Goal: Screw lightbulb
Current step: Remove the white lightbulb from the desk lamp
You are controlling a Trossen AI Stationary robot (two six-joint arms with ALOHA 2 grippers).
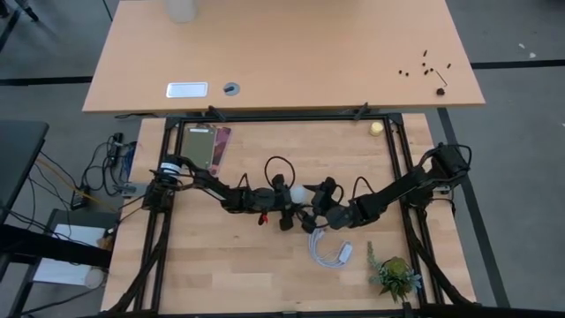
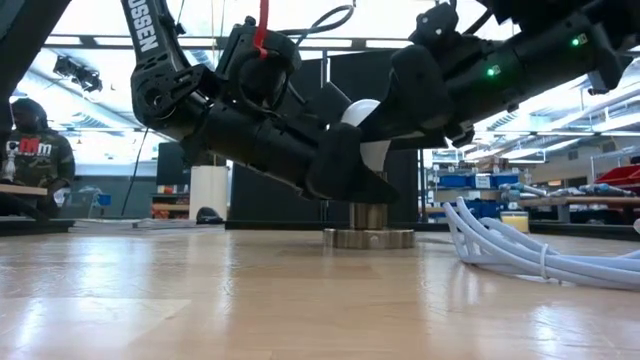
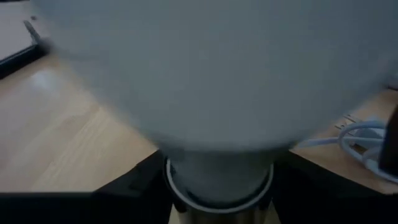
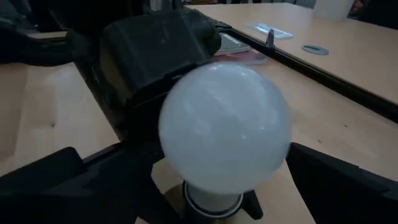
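Observation:
The frosted-white lightbulb (image 1: 301,192) stands upright at the table's middle, its base in the round metal socket (image 2: 368,238). It fills the left wrist view (image 3: 211,74) and shows in the right wrist view (image 4: 225,130). My left gripper (image 1: 290,210) reaches in from the left and is half open around the bulb's neck. My right gripper (image 1: 321,207) comes from the right and is open. Its fingers (image 4: 348,186) stand wide on either side of the globe and I see no touch. My left gripper has the bulb's white neck (image 3: 217,177), just under the globe and above the socket, between its two parted fingers (image 3: 140,183). The fingers come slanting down from the table's left. The bulb stands upright, its base in the socket on the table.
A coiled white cable (image 1: 331,253) lies just near-right of the socket and also shows in the low view (image 2: 520,255). A small potted plant (image 1: 395,276) stands at the near right. A flat pink-and-green packet (image 1: 210,146) lies far left. A person (image 2: 30,150) sits beyond the table.

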